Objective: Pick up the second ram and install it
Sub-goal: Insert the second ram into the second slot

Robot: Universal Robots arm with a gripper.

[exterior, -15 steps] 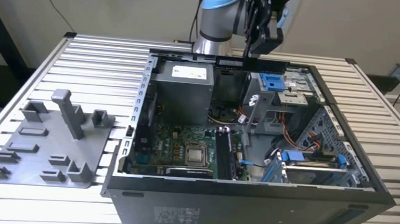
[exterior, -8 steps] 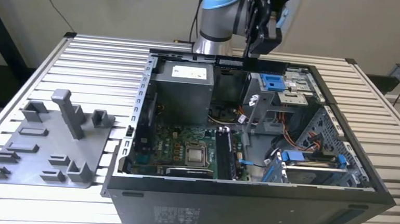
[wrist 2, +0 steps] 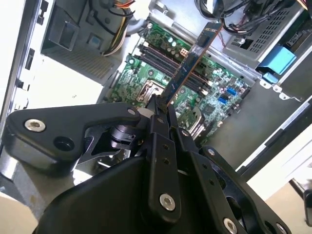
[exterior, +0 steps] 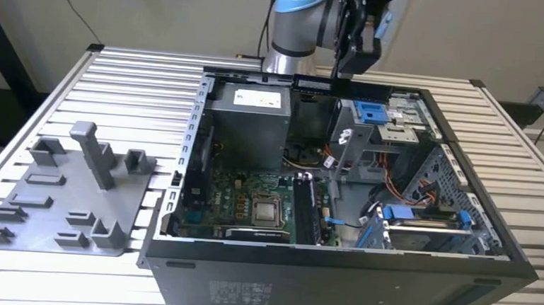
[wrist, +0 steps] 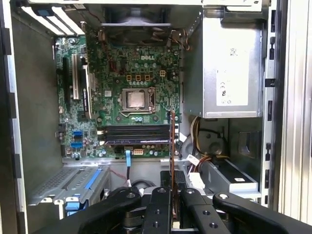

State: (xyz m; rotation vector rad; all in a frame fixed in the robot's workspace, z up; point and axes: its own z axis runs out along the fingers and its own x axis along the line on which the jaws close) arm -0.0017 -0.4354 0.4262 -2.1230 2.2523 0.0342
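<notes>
- Above the far rim of the open case [exterior: 340, 284], the hand [exterior: 346, 76] is clamped on the second ram [exterior: 319, 84]. The stick is up in the air, long edge level, clear of the rim under it.
- In the second wrist view the hand [wrist 2: 161, 103] pinches the second ram [wrist 2: 191, 61] by its flat faces. The visible length juts out free past the fingers over the motherboard [wrist 2: 146, 73], touching nothing.
- In the first wrist view the second ram [wrist: 172, 146] is edge-on, a thin line running out from the hand [wrist: 171, 192]. It crosses the end of the dark memory slots [wrist: 136, 134] and hangs well above the board.
- The motherboard [wrist: 136, 73] lies flat on the case floor, with open room straight over the slots.
- The power supply [wrist: 229, 73] walls one side of that room and the drive cage [wrist: 73, 183] with blue tabs sits along another.
- The case sits on the slatted desk [exterior: 135, 73]. A grey fixture plate [exterior: 51, 203] lies just beside the case at the exterior view's left, well apart from the hand.
</notes>
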